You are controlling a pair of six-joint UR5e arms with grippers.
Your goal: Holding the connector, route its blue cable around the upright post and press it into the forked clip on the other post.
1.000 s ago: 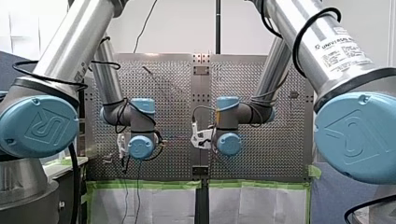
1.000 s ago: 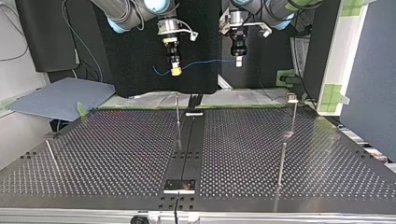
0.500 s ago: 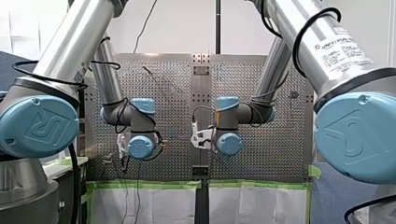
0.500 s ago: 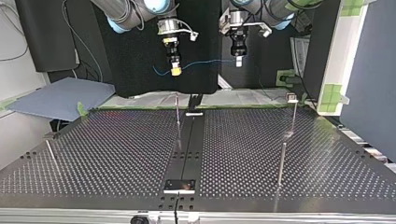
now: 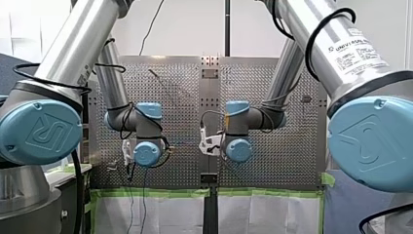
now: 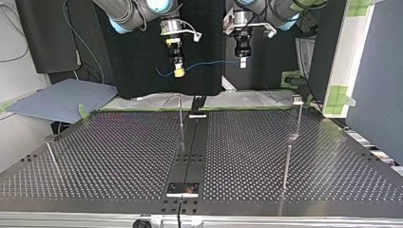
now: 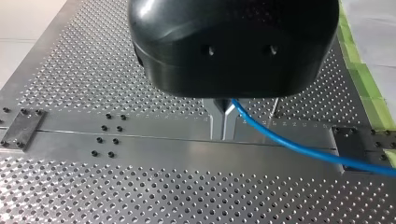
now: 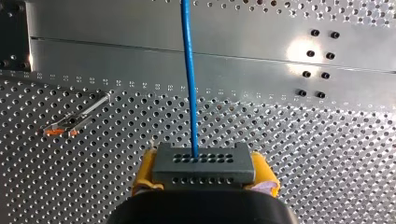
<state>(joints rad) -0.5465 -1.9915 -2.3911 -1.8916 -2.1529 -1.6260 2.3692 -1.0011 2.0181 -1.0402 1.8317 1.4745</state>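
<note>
Connector [image 8: 204,163] was clamped between my right gripper's [image 8: 204,173] yellow pads [image 8: 145,169]; my left gripper's [image 7: 224,122] metal fingers [image 7: 216,119] were closed on the blue cable [image 7: 299,147] leaving it.

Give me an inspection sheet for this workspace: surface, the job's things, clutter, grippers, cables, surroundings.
Surface: perforated table with a plain strip down its middle.
Job's things: connector held off the table; blue cable not yet around any post; upright post near the middle; second post at the top view's right, its head too small to tell if forked.
Clutter: nothing seen.
Grippers: right gripper shut on the connector between yellow pads; left gripper shut on the blue cable.
Cables: blue cable spans the air between both grippers.
Surroundings: green tape; grey sheet beyond the table.
</note>
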